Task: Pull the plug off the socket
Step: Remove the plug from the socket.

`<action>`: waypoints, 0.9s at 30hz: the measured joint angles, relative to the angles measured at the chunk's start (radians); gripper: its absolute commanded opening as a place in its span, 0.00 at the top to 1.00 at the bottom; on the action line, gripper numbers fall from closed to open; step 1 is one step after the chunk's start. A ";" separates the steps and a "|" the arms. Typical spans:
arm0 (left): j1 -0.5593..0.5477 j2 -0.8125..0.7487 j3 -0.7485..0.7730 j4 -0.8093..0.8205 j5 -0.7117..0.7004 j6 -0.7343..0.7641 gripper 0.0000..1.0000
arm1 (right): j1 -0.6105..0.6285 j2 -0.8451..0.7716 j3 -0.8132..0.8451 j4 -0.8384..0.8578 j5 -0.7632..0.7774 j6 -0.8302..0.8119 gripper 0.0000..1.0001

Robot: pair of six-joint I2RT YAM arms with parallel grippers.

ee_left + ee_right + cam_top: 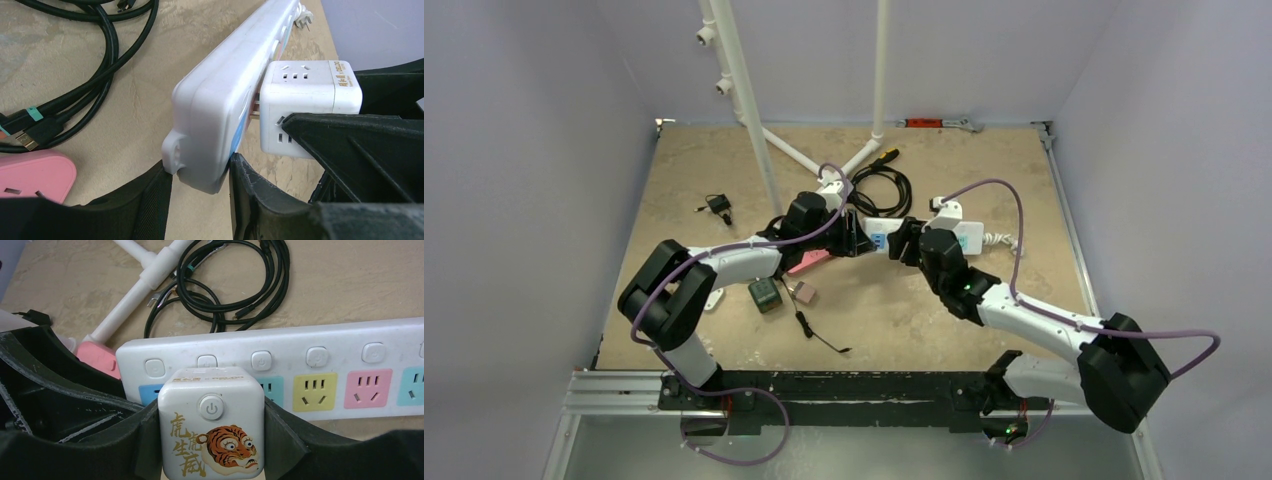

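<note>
Tiger-printed cube plug (211,422) sits clamped in the right gripper (210,440), prongs (255,106) partly out (not yet free); left gripper (200,187) grips the power strip (225,95).

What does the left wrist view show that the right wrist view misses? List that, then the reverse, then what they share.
Left wrist only: the metal prongs bared between the cube plug and the power strip, and the left gripper clamping the strip's end. Right wrist only: the plug's tiger print and button, the strip's coloured sockets, the white pole. Both: plug, strip, black cables, pink strip, and the right gripper on the plug.
</note>
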 measured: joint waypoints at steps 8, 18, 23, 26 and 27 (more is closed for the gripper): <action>-0.002 0.000 0.000 0.006 0.000 0.000 1.00 | -0.003 -0.016 -0.010 0.004 -0.005 -0.010 1.00; -0.010 0.000 0.000 -0.038 0.024 0.002 1.00 | 0.177 0.006 -0.009 -0.027 0.285 -0.008 1.00; -0.010 0.000 0.000 -0.051 0.024 0.010 1.00 | 0.238 0.069 0.039 -0.065 0.401 0.003 1.00; -0.007 0.000 0.000 -0.052 0.022 0.013 1.00 | 0.252 0.102 0.071 -0.096 0.441 0.019 1.00; -0.006 0.000 0.000 -0.052 0.022 0.017 1.00 | 0.254 0.105 0.074 -0.101 0.442 0.023 1.00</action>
